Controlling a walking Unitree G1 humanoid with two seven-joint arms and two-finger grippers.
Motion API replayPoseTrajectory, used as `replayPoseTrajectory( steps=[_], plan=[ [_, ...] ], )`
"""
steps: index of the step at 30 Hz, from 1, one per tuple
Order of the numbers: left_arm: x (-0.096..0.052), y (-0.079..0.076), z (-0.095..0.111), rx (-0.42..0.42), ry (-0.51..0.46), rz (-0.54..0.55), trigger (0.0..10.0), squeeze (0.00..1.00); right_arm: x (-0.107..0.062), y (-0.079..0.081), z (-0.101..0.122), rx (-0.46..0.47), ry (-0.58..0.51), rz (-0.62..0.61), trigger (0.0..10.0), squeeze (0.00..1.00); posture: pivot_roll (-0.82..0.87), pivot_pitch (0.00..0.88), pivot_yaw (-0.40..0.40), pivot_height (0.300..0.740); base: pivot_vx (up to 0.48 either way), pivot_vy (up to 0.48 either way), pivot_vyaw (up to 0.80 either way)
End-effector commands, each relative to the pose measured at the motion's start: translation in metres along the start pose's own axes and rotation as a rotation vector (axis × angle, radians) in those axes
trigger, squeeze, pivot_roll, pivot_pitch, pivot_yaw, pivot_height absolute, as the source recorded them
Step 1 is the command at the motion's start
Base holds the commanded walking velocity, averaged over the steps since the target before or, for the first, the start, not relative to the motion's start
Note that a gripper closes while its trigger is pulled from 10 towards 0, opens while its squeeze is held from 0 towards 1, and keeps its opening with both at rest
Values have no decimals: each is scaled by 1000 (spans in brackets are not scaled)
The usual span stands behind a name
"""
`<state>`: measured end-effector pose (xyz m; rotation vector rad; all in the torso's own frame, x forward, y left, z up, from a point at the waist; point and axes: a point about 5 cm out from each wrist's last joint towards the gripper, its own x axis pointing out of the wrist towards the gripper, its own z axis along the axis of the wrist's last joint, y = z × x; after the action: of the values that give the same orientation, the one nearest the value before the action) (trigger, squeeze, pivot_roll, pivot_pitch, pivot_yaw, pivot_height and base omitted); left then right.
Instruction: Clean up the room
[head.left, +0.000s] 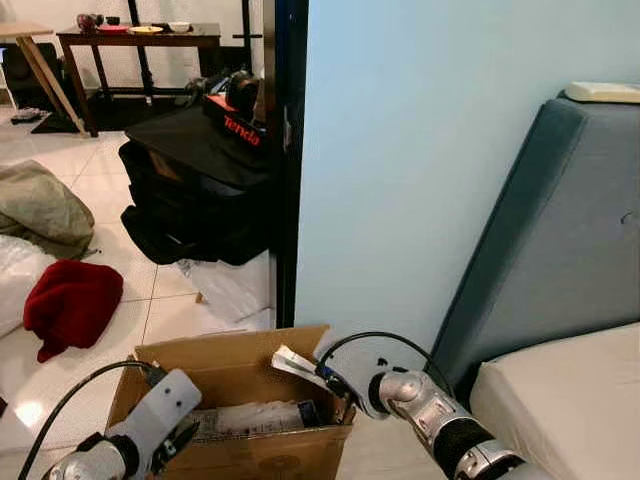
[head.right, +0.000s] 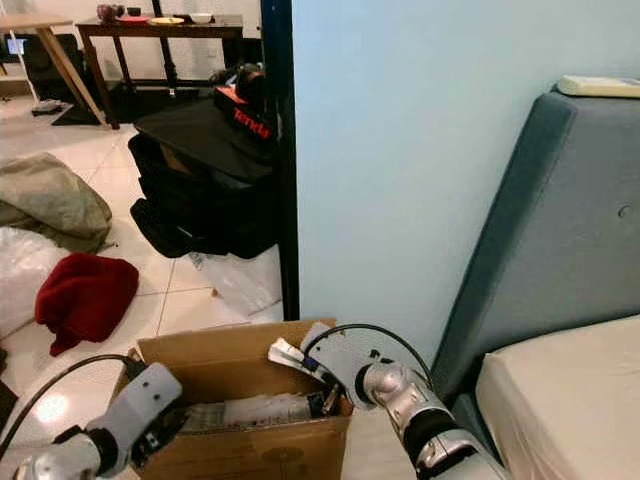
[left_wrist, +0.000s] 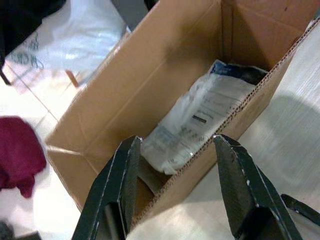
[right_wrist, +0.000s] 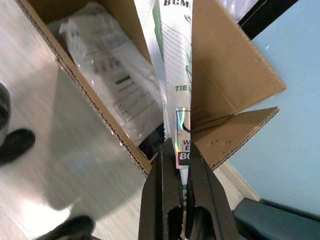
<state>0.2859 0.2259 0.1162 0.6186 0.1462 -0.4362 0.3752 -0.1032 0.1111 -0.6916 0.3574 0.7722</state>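
— Where is the cardboard box (head.left: 240, 375)?

— On the pale wood-look floor (head.left: 160, 300), near the robot, just in front of the light blue wall (head.left: 430, 170). Its flaps stand open.

— What lies in it?

— A flat white plastic packet (left_wrist: 197, 122) with printed text, resting along the bottom.

— And the right gripper (right_wrist: 182, 165)?

— It hangs over the right end of the box. Its two black fingers are pressed together on the end of a long white and green printed packet (right_wrist: 172, 60), which reaches out over the box opening. In the head views that packet (head.left: 292, 362) sticks out to the left of the gripper, above the right end of the box.

— The left gripper (left_wrist: 175, 150)?

— At the near left corner of the box. Its fingers (left_wrist: 122, 180) are spread apart, one on each side of the near cardboard wall, and they pinch nothing. I can't tell whether they touch the wall.

— What else is around?

— A dark red cloth (head.left: 72, 303) lies on the floor to the left, well apart from the box. Farther left is an olive bundle (head.left: 40, 208). Beyond the box, by the dark door frame (head.left: 285, 150), stands a stack of black bags (head.left: 195, 185), with crumpled clear plastic (head.left: 230, 285) on the floor in front of it. A dark wooden table (head.left: 140, 45) stands at the far side of the room. On the right a grey-blue padded headboard (head.left: 560, 230) rises behind a cream mattress (head.left: 565, 400).
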Motion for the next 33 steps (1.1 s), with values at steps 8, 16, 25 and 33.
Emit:
replayPoseTrajectory(
  steps=[8, 16, 25, 33],
  plan=[
    [-6, -10, 7, 89, -45, -158, 10000, 0, 8, 9, 9, -137, 27, 6, 10000, 0, 25, 296, -91, 622, 0, 0, 0],
    [-7, -17, 7, 87, -55, -184, 10000, 0, 14, 16, 19, -169, 10, -4, 10000, 0, 31, 295, -92, 622, 0, 0, 0],
    [-7, -18, 8, 86, -62, -190, 10000, 0, 17, 16, 25, -245, 12, -44, 10000, 0, 33, 292, -94, 622, 0, 0, 0],
    [-7, -18, 8, 86, -63, -188, 10000, 0, 16, 14, 25, -262, 19, -68, 10000, 388, 33, 285, -91, 622, 0, 0, 0]
  ],
)
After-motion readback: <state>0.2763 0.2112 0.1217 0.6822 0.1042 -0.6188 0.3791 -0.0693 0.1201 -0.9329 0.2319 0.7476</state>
